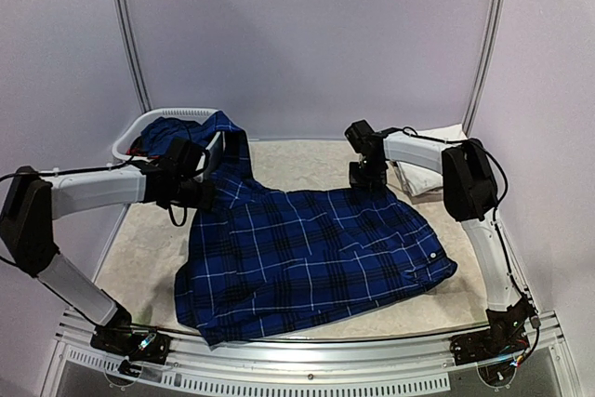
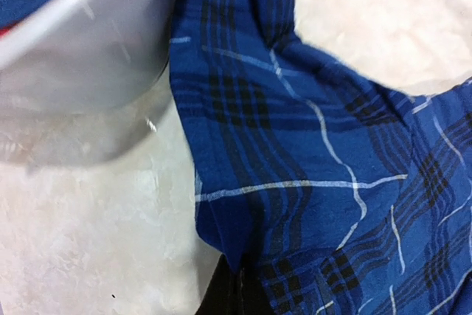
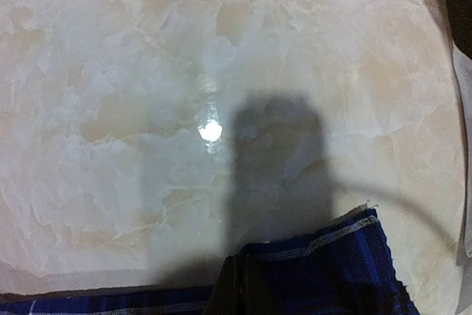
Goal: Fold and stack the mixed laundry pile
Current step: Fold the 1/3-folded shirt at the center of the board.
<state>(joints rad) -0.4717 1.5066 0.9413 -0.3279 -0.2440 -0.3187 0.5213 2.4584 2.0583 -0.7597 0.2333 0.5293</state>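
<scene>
The left fingers clamp the navy plaid shirt at its ten o'clock; the right fingers pinch its hem at one o'clock.

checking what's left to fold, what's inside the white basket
The basket holds blue cloth and a bit of red; the plaid shirt drapes over its rim. Anything deeper is covered.

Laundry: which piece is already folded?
The white piece at the far right; the plaid shirt lies spread out, and the blue piece sits bunched in the basket.
</scene>
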